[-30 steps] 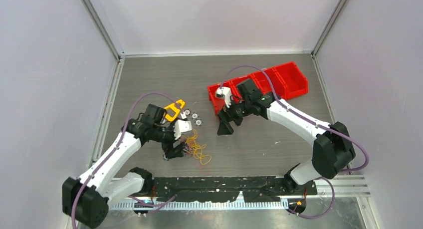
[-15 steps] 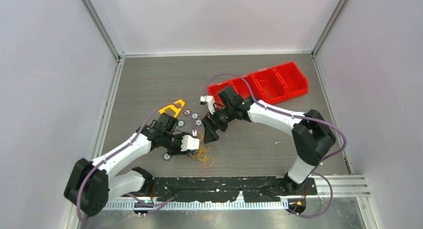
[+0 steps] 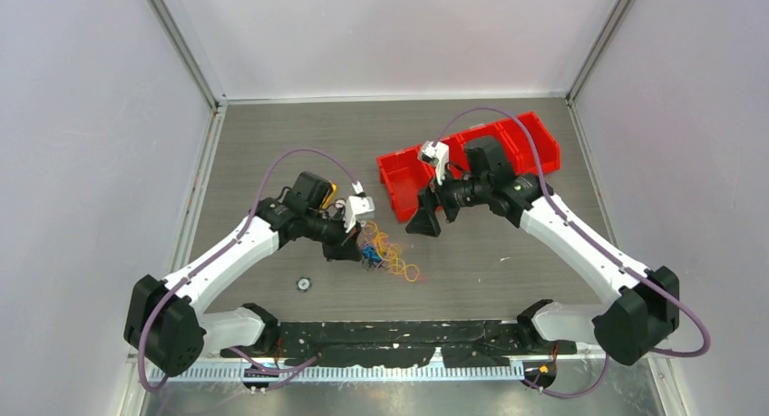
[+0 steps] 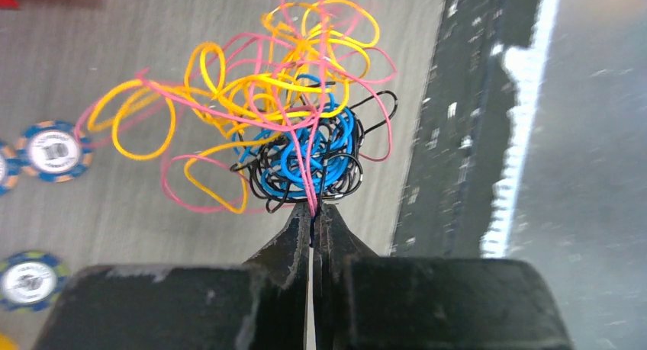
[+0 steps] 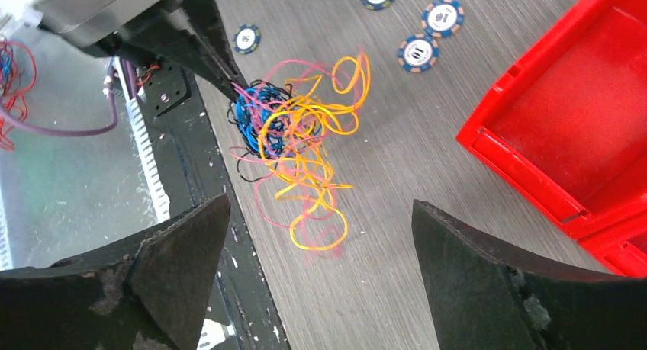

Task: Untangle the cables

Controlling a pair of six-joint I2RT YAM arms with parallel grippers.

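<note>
Yellow-orange loops spill from a knotted ball of hair-thin cables [image 4: 297, 129], pinched at its near edge by the left gripper [image 4: 311, 209]. Its matte black, tapering fingers are pressed flat together on a few strands, a pink one among them. The knot's core is a dense scribble of blue and black wire. Looser yellow and pink curls fan outward from it in open ovals.

From overhead, the tangle [image 3: 385, 256] sits over the middle of the grey, wood-grained table [image 3: 272, 135], between the two arms. Whether its lowest loops touch the surface cannot be told.

The right gripper [image 5: 319, 205] hovers on the tangle's far side with nothing in it. Its two broad, wedge-shaped black fingers, scuffed along their edges, are spread wide.

A row of glossy red plastic bins [image 3: 508, 149], square-walled and open-topped, stands just behind the right gripper. Small round discs [image 5: 418, 51] with white centres and blue-banded rims lie flat on the table near the cables, apart from them.
</note>
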